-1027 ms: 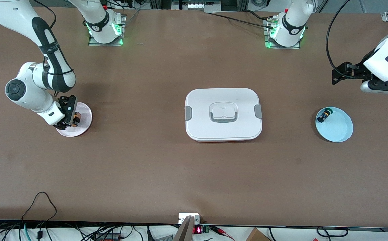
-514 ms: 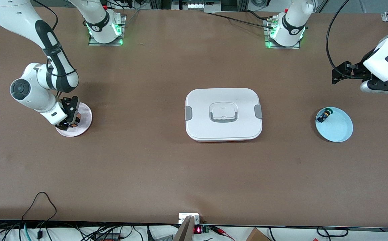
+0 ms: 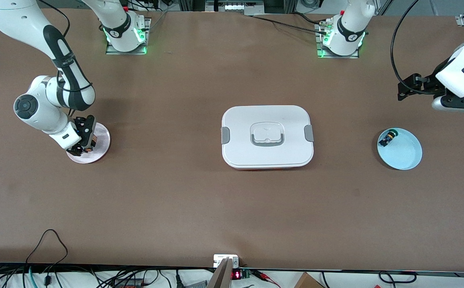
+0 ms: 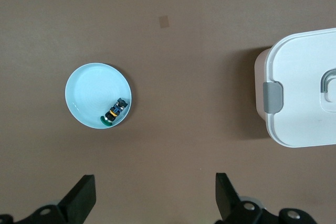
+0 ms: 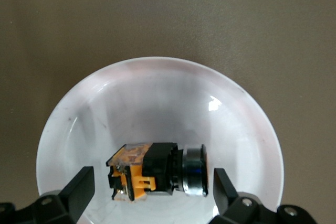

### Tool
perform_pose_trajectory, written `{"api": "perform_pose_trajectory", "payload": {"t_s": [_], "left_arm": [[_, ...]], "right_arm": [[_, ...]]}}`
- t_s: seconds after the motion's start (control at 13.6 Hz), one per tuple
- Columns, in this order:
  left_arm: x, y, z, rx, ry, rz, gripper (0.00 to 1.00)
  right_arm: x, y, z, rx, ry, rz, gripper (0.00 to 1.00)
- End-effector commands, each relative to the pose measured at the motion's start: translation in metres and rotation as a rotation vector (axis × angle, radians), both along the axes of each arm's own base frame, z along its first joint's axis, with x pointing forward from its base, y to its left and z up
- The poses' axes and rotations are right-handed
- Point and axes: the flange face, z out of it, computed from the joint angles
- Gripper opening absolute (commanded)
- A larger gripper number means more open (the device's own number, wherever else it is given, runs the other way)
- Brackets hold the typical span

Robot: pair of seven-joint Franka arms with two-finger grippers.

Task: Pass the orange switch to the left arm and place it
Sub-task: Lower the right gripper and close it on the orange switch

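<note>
The orange switch (image 5: 157, 174) lies on its side in a pale pink plate (image 3: 100, 135) at the right arm's end of the table. My right gripper (image 3: 84, 141) is down in that plate and open. Its two fingers stand either side of the switch with a gap at each end, as the right wrist view shows around the right gripper (image 5: 152, 176). My left gripper (image 3: 403, 90) hangs open and empty, high over the left arm's end of the table; the left wrist view shows only bare table between that left gripper's (image 4: 155, 182) fingers. The white box (image 3: 268, 116) sits in the middle of the table.
A light blue plate (image 3: 407, 155) at the left arm's end holds a small black switch (image 3: 388, 138) with blue, yellow and green parts. Both appear in the left wrist view, the plate (image 4: 86, 90) and the switch (image 4: 114, 113), beside the box (image 4: 304, 77). Cables hang at the table's front edge.
The right arm has shifted a little and brought its gripper lower into the pink plate, around the switch. The left arm has barely moved.
</note>
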Motion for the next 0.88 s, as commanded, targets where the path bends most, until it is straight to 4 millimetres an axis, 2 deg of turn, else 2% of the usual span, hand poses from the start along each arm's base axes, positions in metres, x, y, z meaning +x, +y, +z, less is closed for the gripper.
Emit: {"api": "perform_pose_trajectory", "payload": {"t_s": [0.0, 0.37, 0.59, 0.81], "left_arm": [[-0.0029, 0.0011, 0.0036, 0.003, 0.004, -0.001, 1.0], [-0.0031, -0.0014, 0.0036, 0.003, 0.004, -0.004, 1.0], [-0.0031, -0.0014, 0.0036, 0.003, 0.004, -0.004, 1.0], [-0.0031, -0.0014, 0.0036, 0.003, 0.004, -0.004, 1.0]], "right_arm": [[-0.0038, 0.0005, -0.0028, 0.01, -0.008, -0.01, 1.0], [-0.0043, 0.0022, -0.0041, 0.012, -0.007, -0.01, 0.99], [-0.0044, 0.0047, -0.0052, 0.014, -0.004, -0.006, 0.9], [-0.0046, 0.0056, -0.0067, 0.015, -0.002, -0.004, 0.87]]}}
